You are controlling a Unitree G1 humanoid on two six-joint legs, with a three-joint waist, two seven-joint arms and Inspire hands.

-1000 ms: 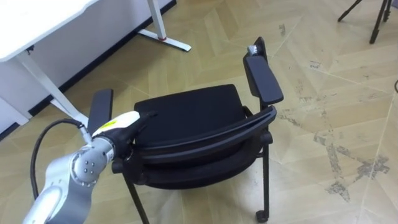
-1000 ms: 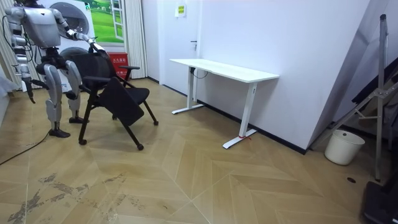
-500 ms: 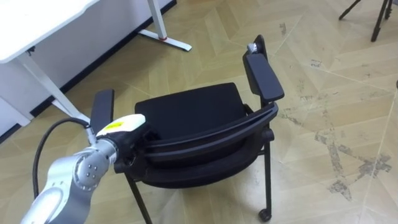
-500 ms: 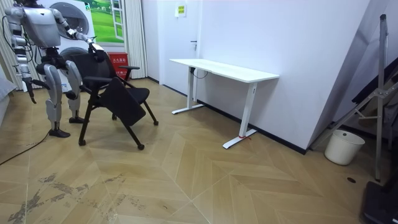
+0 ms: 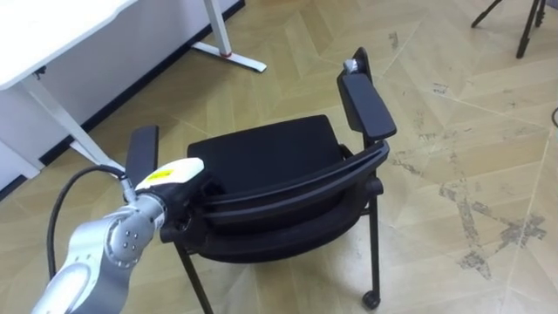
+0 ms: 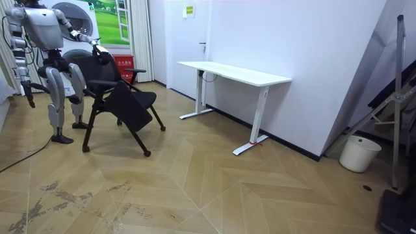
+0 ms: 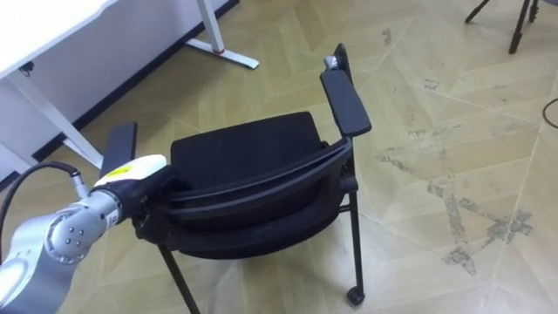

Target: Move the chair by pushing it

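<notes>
- The black chair point(image 5: 261, 161) stands on the parquet floor point(image 5: 471, 131), directly in front of the robot, with its seat turned toward the far side; the white desk point(image 5: 52, 30) is at the far left, apart from it
- The left hand point(image 5: 172, 174) lies on the left end of the backrest point(image 5: 301, 185), near the left armrest point(image 5: 142, 150), part shut, and grasps the rail
- The right hand point(image 6: 30, 99) hangs low by the robot's side at the room view's left, well apart from the chair; too small to tell whether it is clenched or released
</notes>
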